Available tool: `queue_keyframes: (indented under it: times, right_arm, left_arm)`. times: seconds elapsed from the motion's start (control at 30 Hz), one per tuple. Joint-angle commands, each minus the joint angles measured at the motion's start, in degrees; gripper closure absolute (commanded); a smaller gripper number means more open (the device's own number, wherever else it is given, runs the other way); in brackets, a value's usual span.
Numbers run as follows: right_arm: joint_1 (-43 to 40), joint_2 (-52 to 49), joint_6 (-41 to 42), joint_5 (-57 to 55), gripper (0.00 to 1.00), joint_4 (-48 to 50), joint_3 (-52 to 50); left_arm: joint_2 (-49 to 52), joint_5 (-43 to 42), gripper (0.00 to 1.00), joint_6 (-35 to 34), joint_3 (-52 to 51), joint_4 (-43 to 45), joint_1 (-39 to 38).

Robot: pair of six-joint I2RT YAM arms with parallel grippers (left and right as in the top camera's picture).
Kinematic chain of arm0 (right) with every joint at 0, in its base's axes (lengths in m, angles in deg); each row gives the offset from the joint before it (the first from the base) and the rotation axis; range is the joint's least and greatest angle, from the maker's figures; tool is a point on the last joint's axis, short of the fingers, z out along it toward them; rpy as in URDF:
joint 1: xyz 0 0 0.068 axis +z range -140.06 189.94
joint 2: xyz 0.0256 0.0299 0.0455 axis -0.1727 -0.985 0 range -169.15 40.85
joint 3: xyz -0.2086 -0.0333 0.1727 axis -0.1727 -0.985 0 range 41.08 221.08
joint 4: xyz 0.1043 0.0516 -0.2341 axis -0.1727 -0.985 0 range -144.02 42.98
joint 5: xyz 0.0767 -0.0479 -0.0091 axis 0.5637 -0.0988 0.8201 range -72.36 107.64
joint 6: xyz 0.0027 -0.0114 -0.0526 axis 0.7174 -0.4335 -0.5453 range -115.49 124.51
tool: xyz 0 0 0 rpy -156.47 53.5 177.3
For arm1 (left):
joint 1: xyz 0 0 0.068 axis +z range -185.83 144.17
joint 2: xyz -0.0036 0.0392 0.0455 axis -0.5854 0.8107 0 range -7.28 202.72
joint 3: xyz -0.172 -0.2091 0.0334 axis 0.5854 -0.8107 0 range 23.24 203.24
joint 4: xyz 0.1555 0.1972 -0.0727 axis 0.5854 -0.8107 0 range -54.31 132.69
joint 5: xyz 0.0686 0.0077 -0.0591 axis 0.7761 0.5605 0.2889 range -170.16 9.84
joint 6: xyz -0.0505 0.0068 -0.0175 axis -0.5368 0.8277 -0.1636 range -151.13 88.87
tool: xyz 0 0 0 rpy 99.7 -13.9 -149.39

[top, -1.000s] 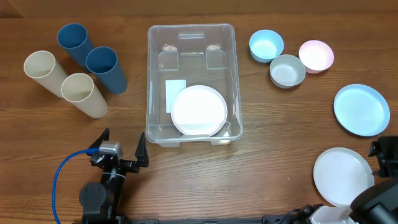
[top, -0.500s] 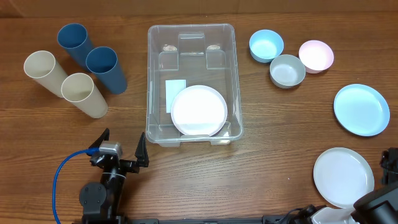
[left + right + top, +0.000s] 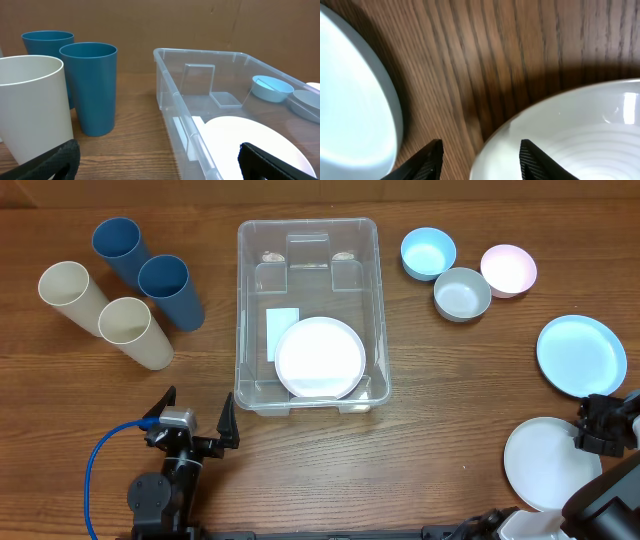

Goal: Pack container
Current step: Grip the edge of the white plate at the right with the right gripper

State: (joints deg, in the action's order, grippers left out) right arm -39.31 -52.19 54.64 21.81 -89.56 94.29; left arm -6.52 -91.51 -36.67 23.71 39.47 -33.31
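The clear plastic container [image 3: 309, 240] stands at the table's middle with a white plate [image 3: 319, 358] and a white label [image 3: 281, 331] inside; it also shows in the left wrist view [image 3: 200, 67]. My left gripper [image 3: 196, 426] is open and empty, in front of the container's near left corner. My right gripper [image 3: 603, 426] is open and empty at the far right, over the rim of a white plate [image 3: 550, 463], just in front of a light blue plate [image 3: 580, 356]. In the right wrist view the fingers [image 3: 481, 160] straddle the white plate's edge [image 3: 580, 135], beside the blue plate [image 3: 355, 110].
Two blue cups [image 3: 170, 290] and two cream cups [image 3: 135, 332] stand at the far left. A blue bowl [image 3: 428, 253], a grey bowl [image 3: 462, 293] and a pink bowl [image 3: 508, 269] sit right of the container. A blue cable [image 3: 95, 470] loops by the left arm.
My right gripper has moved down from the front right edge toward the gap between the white and blue plates. The left arm has not moved.
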Motion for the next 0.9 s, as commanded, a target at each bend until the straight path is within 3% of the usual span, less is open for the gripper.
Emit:
queue_keyframes:
  times: [0.0, 0.17, 0.23, 0.27, 0.3, 0.47, 0.63, 0.87]
  right_arm:
    - [0.02, -1.51, 0.87, -1.11, 0.49, 1.03, -0.39]
    - [0.13, -6.51, 0.48, -1.05, 0.59, 1.81, -0.39]
    - [0.13, -7.52, 0.46, -1.05, 0.76, 1.81, -0.39]
    - [0.15, -7.72, -0.37, -0.85, 0.91, 1.84, -0.39]
    - [0.39, -7.72, -2.84, -0.20, 0.96, 2.29, -0.39]
    - [4.90, -7.72, -9.79, 0.26, 0.96, 1.99, -0.37]
    - [13.88, -7.69, -10.14, 0.24, 0.96, 0.74, 0.09]
    - [18.01, -4.79, -12.74, -1.62, 0.96, -8.28, 5.97]
  left_arm:
    - [-0.28, -0.07, 0.00, 0.87, -0.20, 0.00, 0.46]
    - [-0.28, -0.07, 0.00, 0.87, -0.20, 0.00, 0.46]
    - [-0.28, -0.07, 0.00, 0.87, -0.20, 0.00, 0.46]
    - [-0.28, -0.07, 0.00, 0.87, -0.20, 0.00, 0.46]
    - [-0.28, -0.07, 0.00, 0.87, -0.20, 0.00, 0.46]
    - [-0.28, -0.07, 0.00, 0.87, -0.20, 0.00, 0.46]
    - [-0.28, -0.07, 0.00, 0.87, -0.20, 0.00, 0.46]
    - [-0.28, -0.07, 0.00, 0.87, -0.20, 0.00, 0.46]
